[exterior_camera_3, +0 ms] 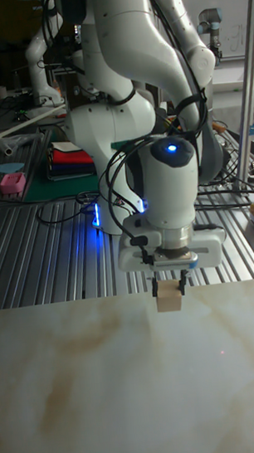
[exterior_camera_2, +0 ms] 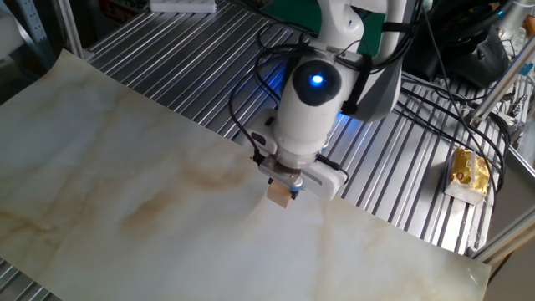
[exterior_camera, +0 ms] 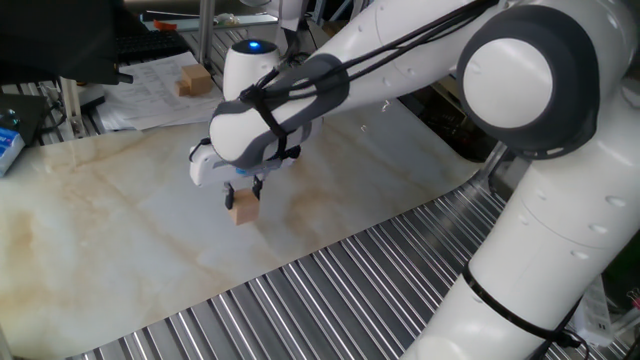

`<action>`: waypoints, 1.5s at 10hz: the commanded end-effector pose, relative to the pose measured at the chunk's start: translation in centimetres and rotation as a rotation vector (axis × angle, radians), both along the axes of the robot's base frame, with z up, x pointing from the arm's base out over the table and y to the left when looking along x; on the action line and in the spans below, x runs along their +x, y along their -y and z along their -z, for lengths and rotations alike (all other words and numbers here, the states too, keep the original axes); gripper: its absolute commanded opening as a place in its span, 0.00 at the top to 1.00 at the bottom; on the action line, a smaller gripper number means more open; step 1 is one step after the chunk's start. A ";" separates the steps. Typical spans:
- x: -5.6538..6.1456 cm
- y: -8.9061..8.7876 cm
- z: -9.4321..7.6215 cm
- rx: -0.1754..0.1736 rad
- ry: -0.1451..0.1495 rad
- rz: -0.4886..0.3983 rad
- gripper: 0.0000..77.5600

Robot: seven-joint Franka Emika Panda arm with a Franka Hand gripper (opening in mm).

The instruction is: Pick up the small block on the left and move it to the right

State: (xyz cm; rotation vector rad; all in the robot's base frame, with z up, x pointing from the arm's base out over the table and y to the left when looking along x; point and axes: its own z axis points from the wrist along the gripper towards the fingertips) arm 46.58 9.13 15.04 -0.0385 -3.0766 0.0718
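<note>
Block: small tan cube, held between the two fingers of the gripper, which are closed onto its sides. Cube is held above the marble sheet, clear of it. In the tall view it lies near the sheet's 12 o'clock edge. A second, larger wooden block rests on papers well apart, toward 11 o'clock.

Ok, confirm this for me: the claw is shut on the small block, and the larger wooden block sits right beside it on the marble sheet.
Not quite. The claw is shut on the small block, but the larger wooden block sits far off, on papers beyond the marble sheet, as one fixed view shows.
</note>
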 end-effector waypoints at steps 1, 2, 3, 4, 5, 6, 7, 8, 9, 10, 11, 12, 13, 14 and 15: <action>0.2 -0.3 0.3 0.069 0.001 0.030 0.98; 0.6 -0.6 0.9 0.067 0.027 0.026 0.98; 0.7 -0.7 1.0 0.070 0.030 0.025 0.98; 1.0 -0.9 1.5 0.059 0.050 0.018 0.98; 1.3 -1.1 2.0 0.055 0.050 0.011 0.98; 1.5 -1.2 2.2 0.054 0.053 0.008 0.98; 1.9 -1.3 2.8 0.053 0.055 -0.001 0.98; 2.1 -1.4 3.1 0.053 0.056 -0.002 0.98; 2.1 -1.4 3.3 0.053 0.057 -0.005 0.98; 2.4 -1.4 3.7 0.050 0.060 -0.011 0.98; 2.6 -1.3 3.9 0.046 0.058 -0.016 0.98; 2.8 -1.3 4.1 0.042 0.058 -0.019 0.98; 2.9 -1.2 4.2 0.042 0.056 -0.018 0.98; 2.9 -1.2 4.2 0.044 0.056 -0.014 0.98; 2.8 -1.2 4.3 0.048 0.057 -0.007 0.98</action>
